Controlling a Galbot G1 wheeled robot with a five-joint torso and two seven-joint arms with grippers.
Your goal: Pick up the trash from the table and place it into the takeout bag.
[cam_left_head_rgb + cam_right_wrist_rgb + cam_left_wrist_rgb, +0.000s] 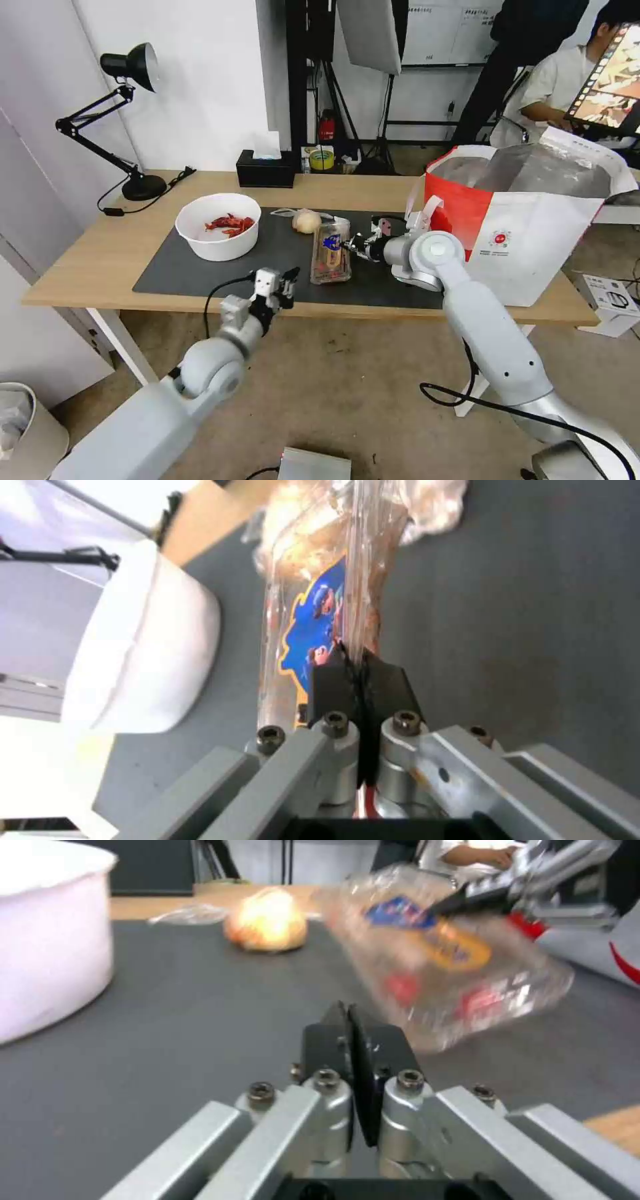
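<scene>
Clamshell tray (331, 253), clear, blue label, pinched by right gripper (352, 245), left gripper (288, 279) closed empty.

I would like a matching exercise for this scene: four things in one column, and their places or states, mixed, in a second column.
Things:
1. clamshell tray
2. white bowl
3. takeout bag
4. left pincer

Places or states:
A. shut, holding nothing, at the mat's near edge
B. open-topped, at the table's right end
C. held by the right pincer
D. contains red shells

Pairs: 1-C, 2-D, 3-B, 4-A

Both end effectors (291, 275) (351, 245) closed
</scene>
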